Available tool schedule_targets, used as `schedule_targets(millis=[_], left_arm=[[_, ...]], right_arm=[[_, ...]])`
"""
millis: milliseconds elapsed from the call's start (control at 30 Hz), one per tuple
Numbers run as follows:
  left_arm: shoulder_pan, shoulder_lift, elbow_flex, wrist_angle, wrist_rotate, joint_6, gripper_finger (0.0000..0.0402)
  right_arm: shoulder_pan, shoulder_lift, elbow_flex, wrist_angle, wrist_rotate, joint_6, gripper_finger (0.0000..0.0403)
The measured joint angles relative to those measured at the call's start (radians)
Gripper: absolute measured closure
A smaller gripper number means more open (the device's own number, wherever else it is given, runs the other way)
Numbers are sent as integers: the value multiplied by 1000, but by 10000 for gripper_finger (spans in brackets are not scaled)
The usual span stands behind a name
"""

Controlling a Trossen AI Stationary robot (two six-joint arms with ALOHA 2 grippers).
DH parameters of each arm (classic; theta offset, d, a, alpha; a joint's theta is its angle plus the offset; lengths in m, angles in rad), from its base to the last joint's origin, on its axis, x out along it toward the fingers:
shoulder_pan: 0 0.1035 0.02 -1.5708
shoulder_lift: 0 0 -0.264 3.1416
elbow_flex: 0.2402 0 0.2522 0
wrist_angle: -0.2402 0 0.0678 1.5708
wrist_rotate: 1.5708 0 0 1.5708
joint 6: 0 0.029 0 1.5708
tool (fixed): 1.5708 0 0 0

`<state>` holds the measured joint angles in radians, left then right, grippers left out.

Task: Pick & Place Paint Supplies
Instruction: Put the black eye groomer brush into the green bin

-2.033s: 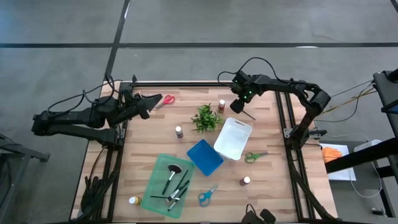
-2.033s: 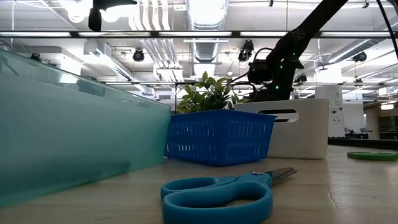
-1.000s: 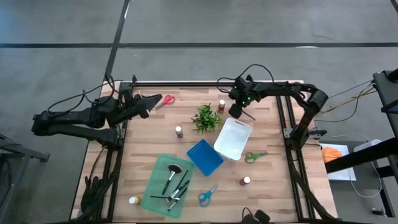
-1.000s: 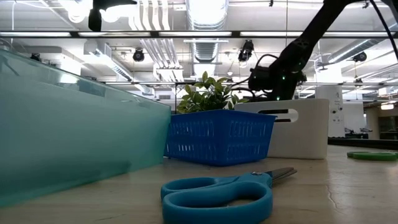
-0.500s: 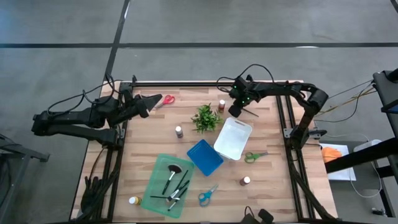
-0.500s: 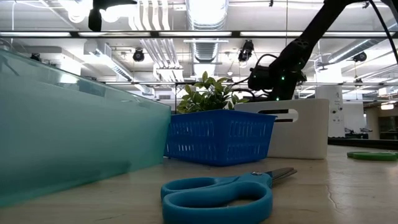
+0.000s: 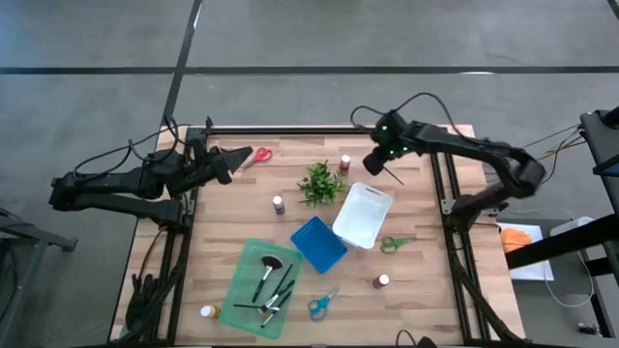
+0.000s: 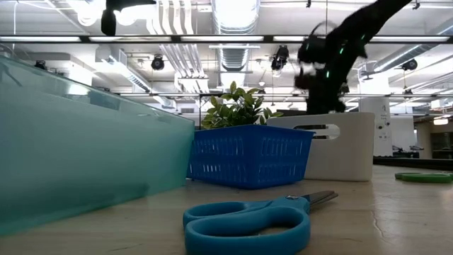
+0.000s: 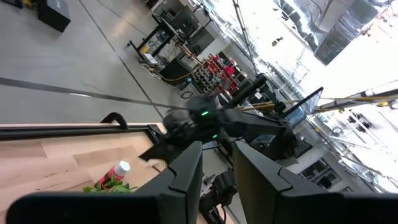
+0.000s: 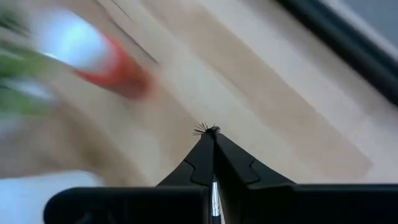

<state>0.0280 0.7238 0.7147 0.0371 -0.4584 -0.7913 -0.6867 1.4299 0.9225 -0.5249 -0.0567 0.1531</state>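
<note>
Above the worktop's (image 7: 416, 208) far edge, right gripper (image 10: 213, 134) pinches a thin brush (image 7: 389, 175), seemingly barely, risking slippage.

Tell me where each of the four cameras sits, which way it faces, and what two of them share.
High view: overhead, facing straight down on the wooden table; shows both dark arms, right gripper above the table's far edge.
Low view: at tabletop height, facing across the blue-handled scissors; the right arm comes in from above.
Left wrist view: on the left arm, facing across the table past its own fingers.
Right wrist view: on the right arm, facing down past fingertips pinching a thin dark-handled brush.
Shared: high and low views both show the blue plastic basket.
</note>
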Motion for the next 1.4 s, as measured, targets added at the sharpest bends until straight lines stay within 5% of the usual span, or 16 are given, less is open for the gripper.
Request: schedule_targets(millis=[167, 367, 533, 667, 900, 1067, 1400], left_arm=[[0, 0, 0, -1, 20, 20, 303], [-1, 0, 0, -4, 166, 102, 303], [-14, 58, 5, 24, 225, 118, 303], [-16, 189, 7, 232, 392, 154, 303], [-18, 435, 115, 332, 495, 219, 294], [-19, 588, 256, 301, 584, 287, 244], [-16, 764, 470, 246, 587, 375, 175]], right_arm=[[33, -187, 1, 34, -172, 142, 397], [198, -334, 2, 259, -285, 321, 397], [350, -345, 5, 529, -235, 455, 396], [435, -315, 16, 663, -170, 514, 396], [517, -239, 144, 673, -125, 496, 396], [528, -198, 228, 641, -122, 466, 396], [540, -170, 265, 637, -118, 434, 396]])
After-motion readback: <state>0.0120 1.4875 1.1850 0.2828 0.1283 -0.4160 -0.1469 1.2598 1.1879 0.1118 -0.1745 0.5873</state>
